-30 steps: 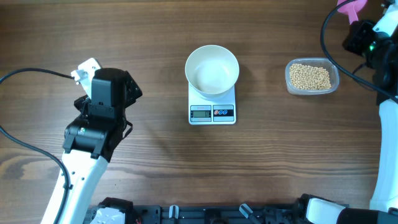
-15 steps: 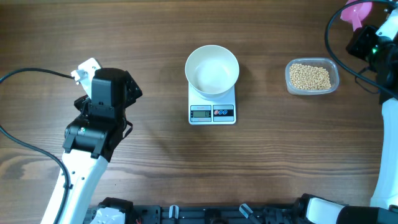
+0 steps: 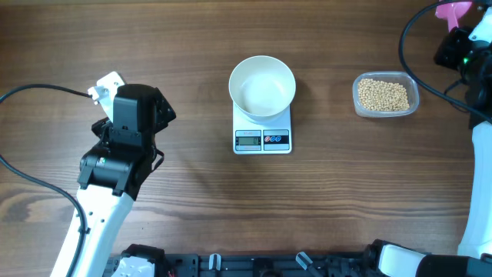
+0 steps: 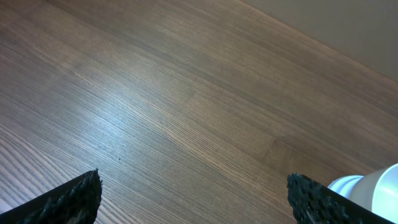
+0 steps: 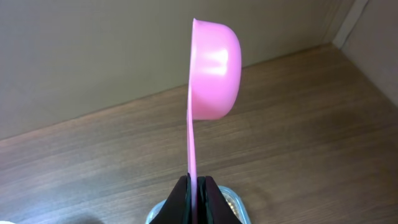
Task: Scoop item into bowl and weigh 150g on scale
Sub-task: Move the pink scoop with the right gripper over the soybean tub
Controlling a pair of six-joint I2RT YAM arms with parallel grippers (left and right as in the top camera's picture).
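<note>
The white bowl (image 3: 262, 85) stands empty on the white scale (image 3: 262, 129) at the table's middle. The beige beans (image 3: 383, 95) lie in a clear plastic tub (image 3: 386, 95) to the right. At the far right top, my right gripper (image 3: 458, 29) is shut on the handle of a pink scoop (image 3: 449, 9), which is turned on its side (image 5: 213, 71); the tub's rim (image 5: 232, 202) shows just below the fingers. My left gripper (image 4: 193, 199) hangs open over bare wood at the left, its body (image 3: 132, 115) well away from the scale. The bowl's edge (image 4: 373, 190) peeks in at its right.
Black cables loop across the table at the left (image 3: 38, 91) and the right (image 3: 411, 65). The arms' bases (image 3: 254, 265) line the front edge. A pale wall (image 5: 124, 50) rises behind the table's far edge.
My right gripper has shifted a little to the right and away with the pink scoop. The left arm, bowl, scale and tub have not moved.
</note>
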